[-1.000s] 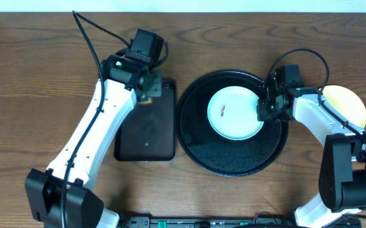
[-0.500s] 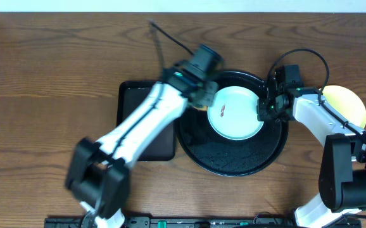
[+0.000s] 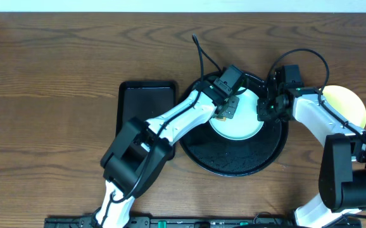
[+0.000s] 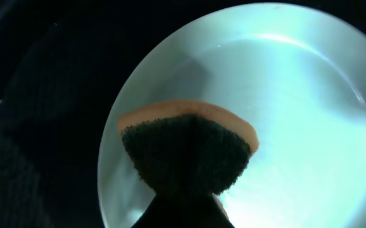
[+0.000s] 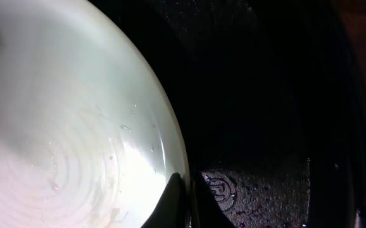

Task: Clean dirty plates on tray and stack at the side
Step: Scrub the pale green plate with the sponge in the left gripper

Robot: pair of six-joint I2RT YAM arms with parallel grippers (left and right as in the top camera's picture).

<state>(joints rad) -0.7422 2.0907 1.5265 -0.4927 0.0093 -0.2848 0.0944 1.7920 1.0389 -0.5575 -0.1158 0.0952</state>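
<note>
a: which arm is doing the wiping here?
b: the left one. it's reaching across from the left side, and the left gripper (image 3: 227,109) is squeezing a sponge (image 4: 186,155) between its fingers, dark scrubby face pointing up at the wrist camera, orange backing showing behind it
a: and where's the plate lying from it?
b: straight underneath. the mint-green plate (image 3: 246,125) is sitting flat in the far half of the round black tray (image 3: 233,163), and the sponge is hanging over the plate's left-of-centre part. from the left wrist view i'm not managing to tell whether it's touching the surface or sitting just above it
a: is the right arm doing anything?
b: it's steadying. the right gripper (image 5: 184,201) is pinching the plate's right rim, fingers pressed in on the thin edge, so the plate is being held from the side opposite the sponge
a: so the coming stroke?
b: i'm guessing a rub across the plate's floor, working rightward toward the pinned rim. a round plate is offering no long axis, so only the sponge-over-plate line-up is mattering. i'm not seeing any brown smear; it may be hiding under the sponge
a: and the stack?
b: a pale yellow plate (image 3: 349,104) is lying on the table to the right of the tray, well apart from the mint one. the rectangular black tray (image 3: 146,104) is sitting to the left
</note>
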